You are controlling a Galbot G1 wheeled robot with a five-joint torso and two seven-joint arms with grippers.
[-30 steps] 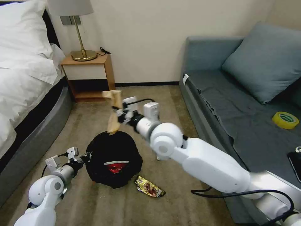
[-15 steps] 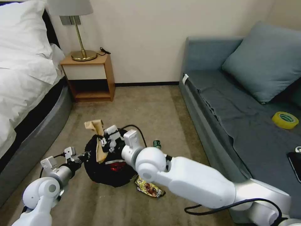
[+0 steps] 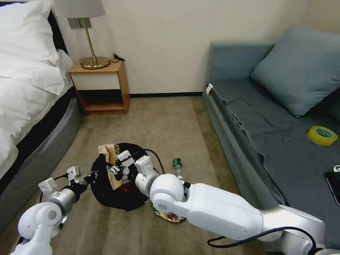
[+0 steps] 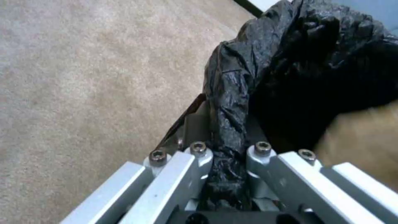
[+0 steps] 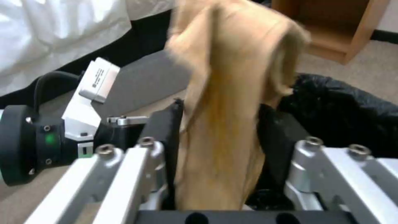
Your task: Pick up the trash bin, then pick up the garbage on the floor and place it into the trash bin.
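1. Trash bin [image 3: 118, 191] w/ glossy black bag liner is held up off the carpet [image 3: 170, 124] mid-floor, btwn the bed [image 3: 24, 106] and the sofa [image 3: 283, 141], nearer the bed side.
2. Left gripper [image 3: 92, 175] is at the bin's rim on the bed side; left wrist view shows its fingers [image 4: 199, 155] pinched narrow on a fold of the black bag/rim [image 4: 228, 124], so it's clamped on the trash bin.
3. Right gripper [image 3: 114, 170] is over the bin's mouth, arm reaching across from the sofa side. It's letting go of the tan paper scrap [image 3: 110, 156]; right wrist view shows the scrap [image 5: 224, 124] standing up btwn the two finger pads [image 5: 166, 140], jaws opening around it.
4. Scrap's top end pokes above the bin rim, lower end dips inside the opening. A bit of red shows inside the bin, too hidden by the gripper to tell more.
5. Gold-brown foil wrapper [image 3: 170, 216] lies on the carpet just beside the bin on the near side, mostly covered by the right arm.
6. Small clear bottle w/ green label [image 3: 177, 164] lies on the carpet near the bin, toward the sofa.
7. Off-task: yellow tape roll [image 3: 322, 135] on the sofa seat; nightstand [image 3: 101, 85] w/ lamp [image 3: 92, 53] in the far corner by the bed.
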